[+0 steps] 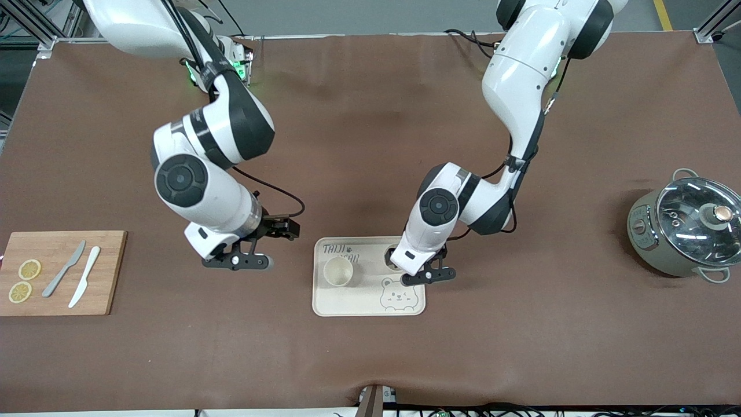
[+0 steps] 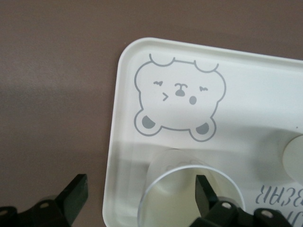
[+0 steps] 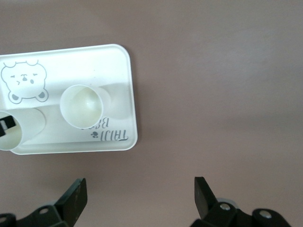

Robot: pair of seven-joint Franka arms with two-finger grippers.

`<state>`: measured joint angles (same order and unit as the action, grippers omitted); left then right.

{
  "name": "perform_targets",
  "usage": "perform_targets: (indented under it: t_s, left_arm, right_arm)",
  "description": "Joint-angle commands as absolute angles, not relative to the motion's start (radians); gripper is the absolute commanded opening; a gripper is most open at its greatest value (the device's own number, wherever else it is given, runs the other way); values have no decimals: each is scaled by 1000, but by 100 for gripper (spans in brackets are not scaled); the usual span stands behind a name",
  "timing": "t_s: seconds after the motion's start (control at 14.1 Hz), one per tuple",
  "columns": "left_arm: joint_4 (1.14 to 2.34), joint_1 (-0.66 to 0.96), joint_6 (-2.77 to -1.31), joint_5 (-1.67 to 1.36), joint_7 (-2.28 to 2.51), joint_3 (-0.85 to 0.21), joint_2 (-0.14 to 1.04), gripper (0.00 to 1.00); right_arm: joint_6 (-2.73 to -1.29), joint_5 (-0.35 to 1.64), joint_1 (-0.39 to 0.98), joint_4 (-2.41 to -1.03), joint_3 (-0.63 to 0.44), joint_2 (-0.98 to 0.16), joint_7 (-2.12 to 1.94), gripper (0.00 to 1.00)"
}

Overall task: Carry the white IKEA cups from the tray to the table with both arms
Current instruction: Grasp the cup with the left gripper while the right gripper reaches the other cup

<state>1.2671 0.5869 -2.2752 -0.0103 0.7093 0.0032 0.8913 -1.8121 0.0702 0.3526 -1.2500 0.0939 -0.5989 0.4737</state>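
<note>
**A:** Where is the left gripper (image 1: 429, 277)?

**B:** Low over the tray (image 1: 370, 307), at the edge toward the left arm's end of the table. Its fingers (image 2: 204, 193) are spread wide and grip nothing. In the left wrist view one finger sits over the mouth of a cup (image 2: 189, 198), the other over the bare tablecloth (image 1: 521, 347) just off the tray's edge, so the cup's rim lies between them.

**A:** And that cup stands upright?

**B:** Yes, on the tray, mostly hidden under the left arm from the front. The printed bear (image 1: 398, 299) is nearer the front camera than it.

**A:** The right gripper (image 1: 237, 262)?

**B:** Up over the bare cloth, between the tray and the cutting board (image 1: 110, 243), fingers wide apart and empty.

**A:** The second cup (image 1: 338, 271)?

**B:** Upright and empty on the tray too, toward the right arm's end, beside the printed lettering. The two cups stand apart.

**A:** Anything else?

**B:** Two knives (image 1: 74, 275) and two lemon slices (image 1: 24, 281) lie on the board. A lidded pot (image 1: 683, 231) sits at the left arm's end of the table.
</note>
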Motion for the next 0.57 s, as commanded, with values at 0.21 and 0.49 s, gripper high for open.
perform_targets:
  t_s: [0.21, 0.49]
  left_arm:
    - [1252, 607, -2280, 29, 817, 14, 900, 1]
    - [1252, 609, -2279, 43, 821, 14, 904, 0]
  right_arm:
    - [-1937, 115, 394, -1178, 87, -715, 492, 100]
    - [-2029, 114, 402, -1178, 86, -768, 494, 100]
